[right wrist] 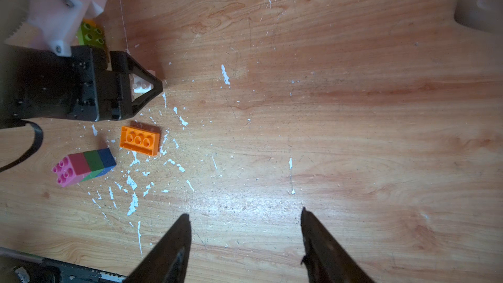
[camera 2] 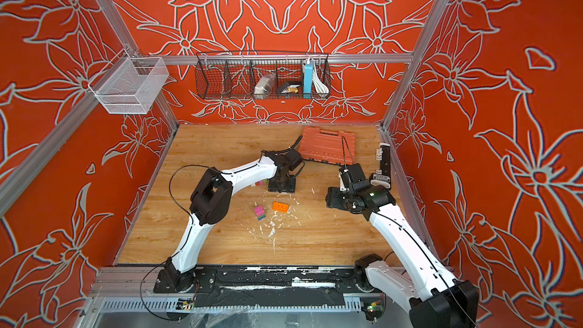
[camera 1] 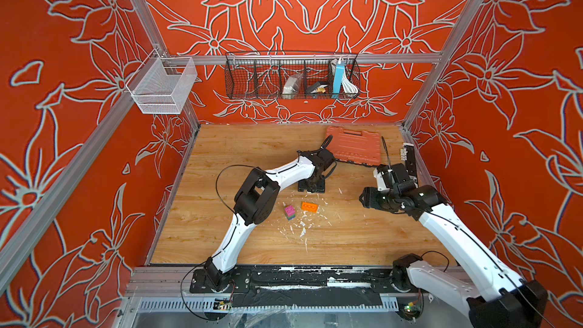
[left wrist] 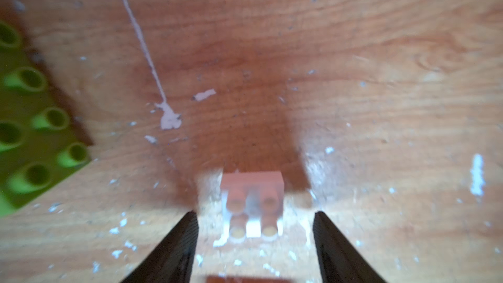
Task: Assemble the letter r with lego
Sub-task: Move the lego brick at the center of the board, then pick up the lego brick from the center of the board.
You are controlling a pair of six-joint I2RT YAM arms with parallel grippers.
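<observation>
Jaws on your left gripper stand apart, one finger on each side of the white brick, and neither finger touches it. That small white brick, showing four studs, sits on the wooden table among white flecks. The picture is blurred, so you cannot tell whether anything is joined beneath it.

Near the white brick, off to one side, lies a lime brick with its studs up. The right wrist view shows it partly hidden behind your left gripper's body. Through the open frame of a finger you see the white brick there too.

From the white brick toward the robot's base lies an orange brick, hollow underside up. Just beside that, slightly farther from the white brick, is a joined stack of pink, green and blue bricks. Both top views show these two.

Your right gripper is well apart from the white brick, its jaws apart and holding nothing, over bare wood.

Beyond the white brick, toward the back wall, lies a closed orange ribbed case.
</observation>
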